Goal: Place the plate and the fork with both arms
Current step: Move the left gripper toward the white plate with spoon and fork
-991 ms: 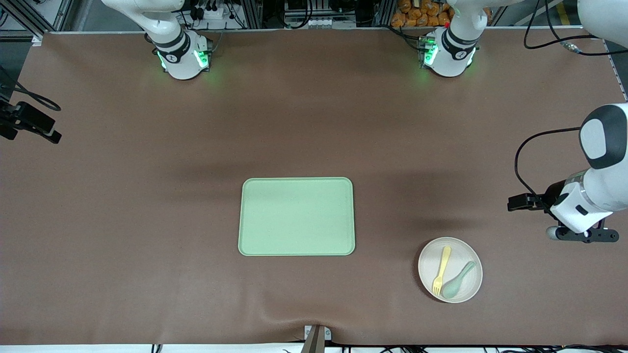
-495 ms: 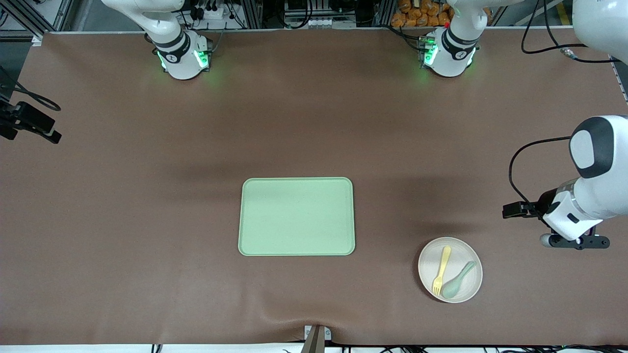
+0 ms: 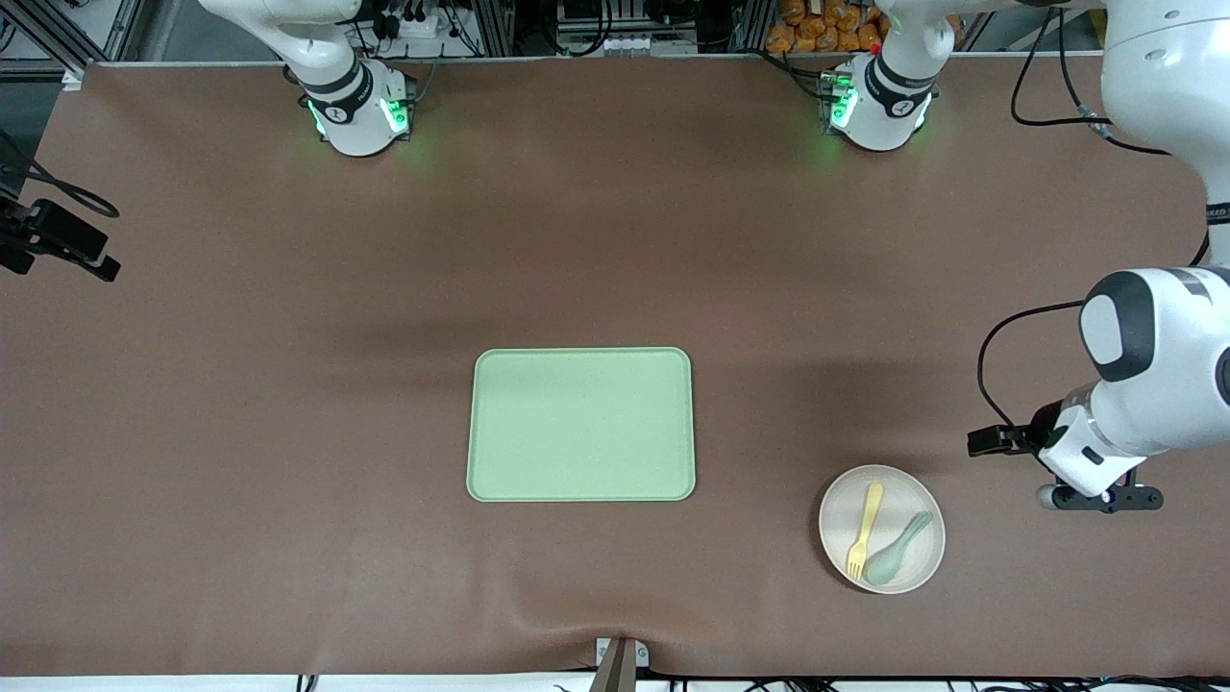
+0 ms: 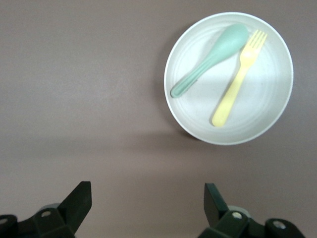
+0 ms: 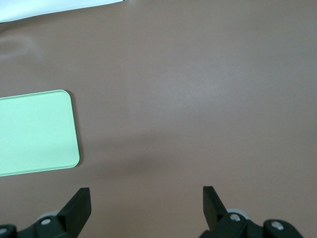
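The cream-white plate (image 3: 897,489) lies on the brown table near the front edge, toward the left arm's end. The pale yellow fork (image 3: 865,531) lies in it beside a pale green spoon (image 3: 897,552). My left gripper (image 3: 1098,499) hovers over bare table beside the plate, toward the table's end. In the left wrist view the left gripper (image 4: 147,188) is open and empty, with the plate (image 4: 265,101), fork (image 4: 237,79) and spoon (image 4: 210,59) ahead of it. My right gripper (image 5: 146,191) is open and empty over bare table; it shows in its own wrist view and at the left edge of the front view.
A pale green rectangular tray (image 3: 581,424) lies at the table's middle, empty; a corner of the tray (image 5: 34,131) shows in the right wrist view. My black right gripper (image 3: 58,240) sticks in at the right arm's end of the table.
My left arm has swung down and inward, bringing its gripper closer to the plate. The plate, fork, spoon and tray have not moved.
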